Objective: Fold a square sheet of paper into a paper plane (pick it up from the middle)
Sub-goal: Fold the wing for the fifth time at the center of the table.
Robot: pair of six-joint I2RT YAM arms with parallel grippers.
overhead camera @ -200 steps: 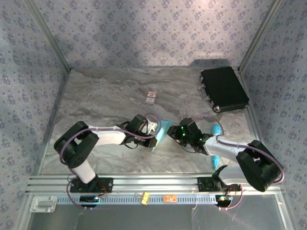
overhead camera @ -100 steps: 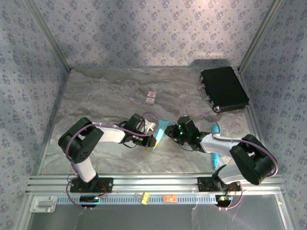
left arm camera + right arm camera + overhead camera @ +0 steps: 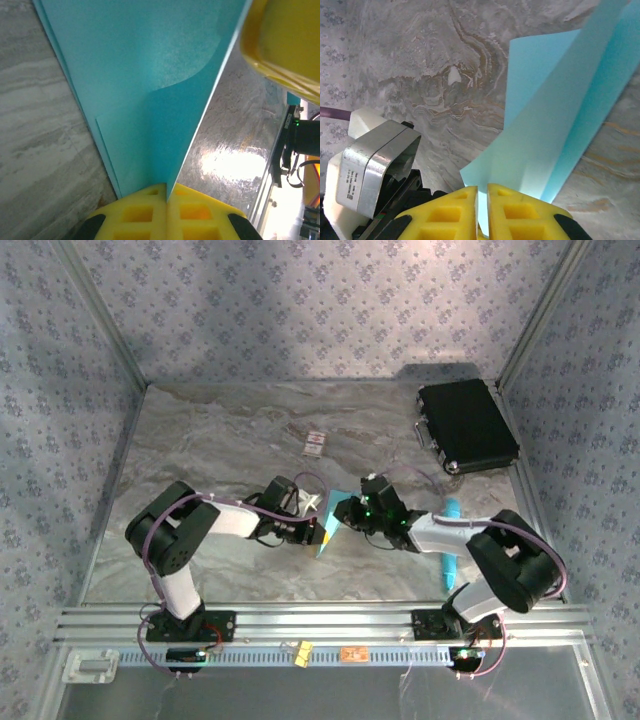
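Half-folded square sheet of paper (image 3: 326,536) held up near the centre of the table (image 3: 200,450)
The left end effector (image 3: 166,192) grips it from 9 o'clock, the right end effector (image 3: 481,192) is closing in from 3 o'clock; only the left is clenched on its layers, probably so the flaps align for creasing.

Right gripper (image 3: 482,200): two yellow fingertips (image 3: 451,212) at bottom centre, pressed close with a thin gap, closing on the lower corner of the sheet.
Sheet of paper (image 3: 555,115): light blue, folded into overlapping layers, rising from the fingertips to the upper right corner.
Table (image 3: 420,60): grey marbled surface, with a small white fleck (image 3: 454,76) at upper centre.
Metal-faced block (image 3: 377,165): lower left, printed label, white housing behind.
Purple cable (image 3: 332,111): left edge.
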